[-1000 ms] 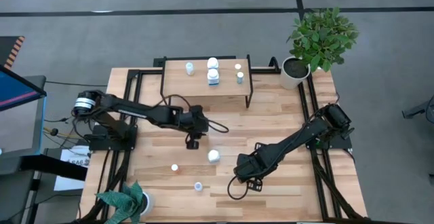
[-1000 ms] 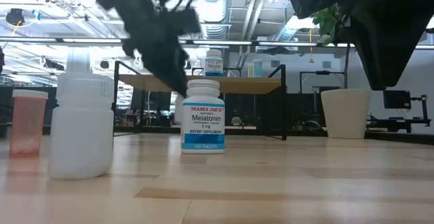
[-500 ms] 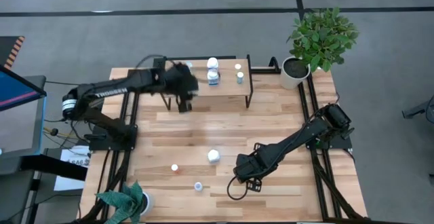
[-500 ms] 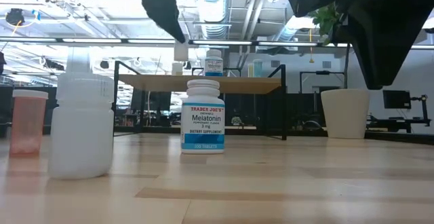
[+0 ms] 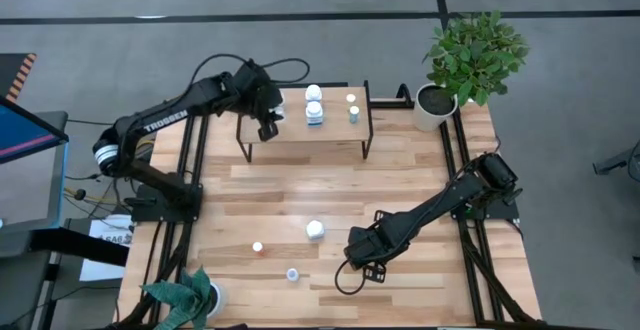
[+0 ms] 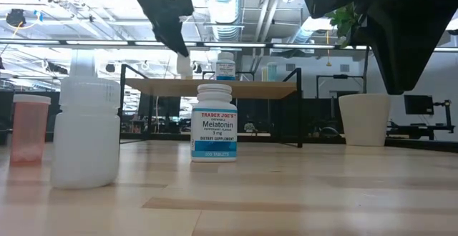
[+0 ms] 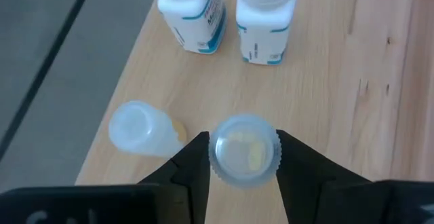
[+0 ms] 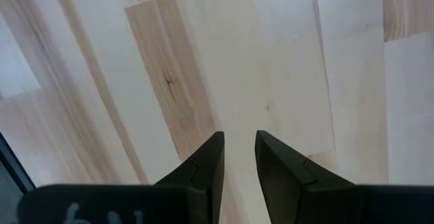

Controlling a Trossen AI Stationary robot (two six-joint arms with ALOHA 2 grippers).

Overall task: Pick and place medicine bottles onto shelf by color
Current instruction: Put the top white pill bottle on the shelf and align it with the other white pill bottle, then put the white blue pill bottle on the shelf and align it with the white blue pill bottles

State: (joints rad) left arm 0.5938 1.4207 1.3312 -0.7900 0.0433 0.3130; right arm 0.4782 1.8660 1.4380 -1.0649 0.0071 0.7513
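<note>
- The left tool (image 5: 270,120) hovers over the left end of the shelf (image 5: 335,125), its fingers (image 7: 193,164) pinching a small clear-capped bottle (image 7: 244,149) held upright above the light wood top
- Just beside the held bottle, towards the shelf's edge, a second small bottle (image 7: 139,127) with a pale cap stands on the shelf top; whether the two touch cannot be told
- Farther ahead of the left tool, two white bottles with blue-banded labels (image 7: 261,20) stand side by side on the shelf
- Two tiny bottles (image 5: 352,108) sit at the shelf's right end, well apart from the left tool
- The right tool (image 5: 365,265) waits low over the near part of the bench (image 5: 420,180), fingers (image 8: 207,163) spread slightly with only bare wood between them
- A white Melatonin bottle (image 6: 214,123) stands on the bench near the right tool; a small orange-tinted bottle (image 5: 257,247) and another small bottle (image 5: 292,274) stand farther from that tool
- A potted plant (image 5: 470,60) stands at the bench's far corner, well apart from both tools
</note>
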